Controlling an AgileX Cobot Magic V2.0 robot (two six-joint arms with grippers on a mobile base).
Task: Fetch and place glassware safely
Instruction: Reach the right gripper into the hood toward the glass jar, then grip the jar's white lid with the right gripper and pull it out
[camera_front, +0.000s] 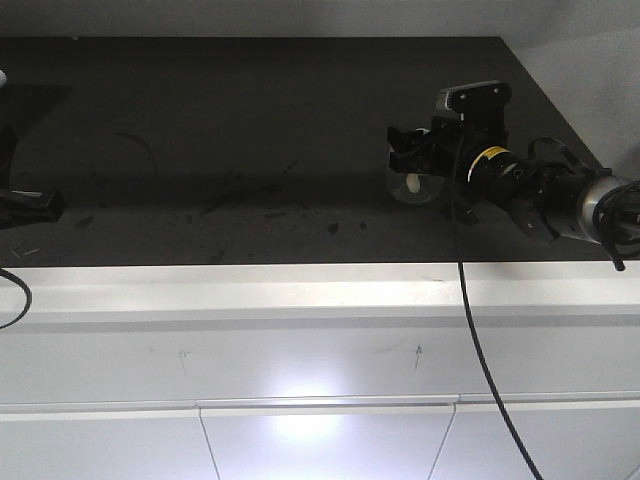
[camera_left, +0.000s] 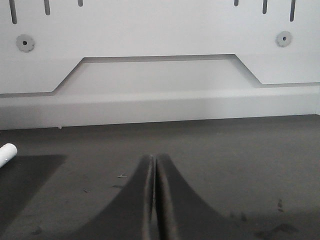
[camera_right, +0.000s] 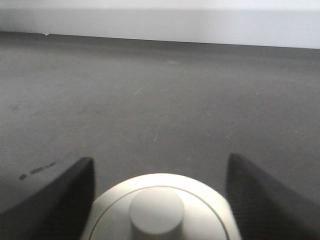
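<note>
The glassware (camera_right: 157, 210) is a jar with a round cream-white lid and a central knob; it fills the bottom of the right wrist view. My right gripper (camera_right: 160, 159) has a dark finger pressed against each side of the lid. From the front, the glassware (camera_front: 412, 186) shows pale and clear under the right gripper (camera_front: 398, 155), over the right part of the dark countertop (camera_front: 250, 130). Whether its base touches the surface I cannot tell. My left gripper (camera_left: 154, 159) is shut on nothing, well above the counter, and shows at the far left edge (camera_front: 30, 205) from the front.
A white cylinder end (camera_left: 6, 153) lies at the left of the counter. A white panel (camera_left: 160, 100) with a recess runs along the back. The counter's white front edge (camera_front: 320, 290) has cabinet drawers below it. A black cable (camera_front: 480, 350) hangs from the right arm.
</note>
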